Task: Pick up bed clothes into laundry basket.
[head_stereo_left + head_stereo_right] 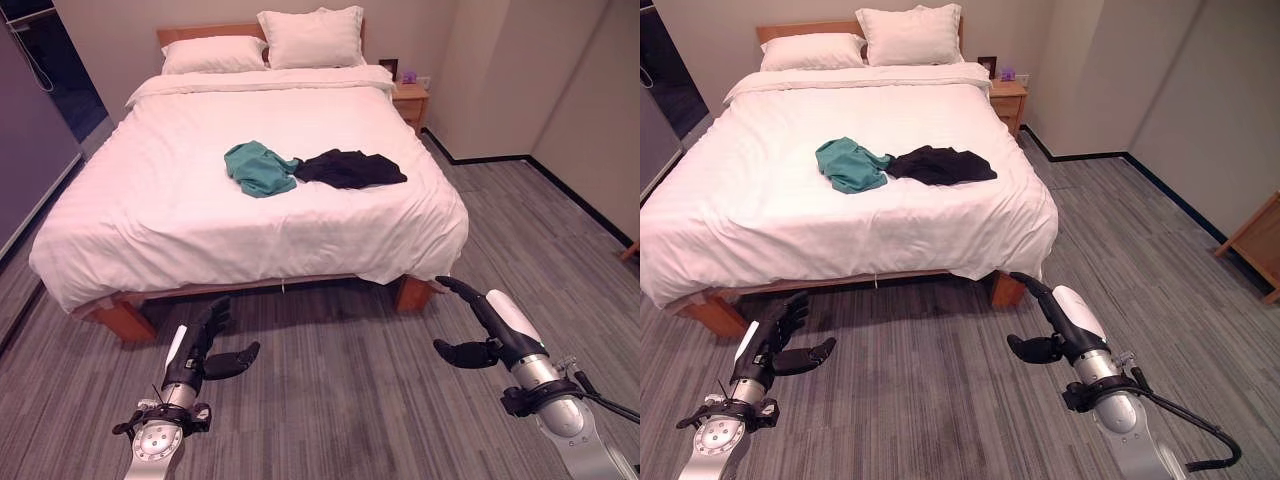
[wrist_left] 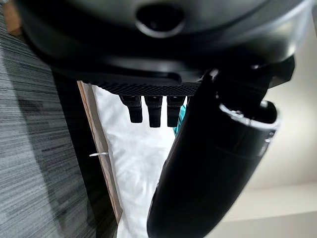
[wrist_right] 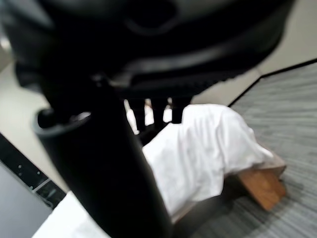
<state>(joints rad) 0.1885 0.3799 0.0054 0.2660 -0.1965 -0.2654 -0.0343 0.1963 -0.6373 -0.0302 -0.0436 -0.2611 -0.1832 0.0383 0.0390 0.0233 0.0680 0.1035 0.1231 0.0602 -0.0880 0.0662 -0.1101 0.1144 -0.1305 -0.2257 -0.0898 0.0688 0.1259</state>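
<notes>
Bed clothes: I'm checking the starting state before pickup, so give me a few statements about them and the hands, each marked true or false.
1. A teal garment and a black garment lie on the bed. True.
2. The black garment lies on the floor. False: it is on the white cover, beside the teal garment, toward the robot's right.
3. The left hand holds the teal garment. False: it is open and empty, over the floor short of the bed.
4. The right hand is open and holds nothing. True.
5. Two pillows lie at the headboard end. True.
6. A nightstand stands on the bed's left side. False: it stands at the right, by the headboard.
</notes>
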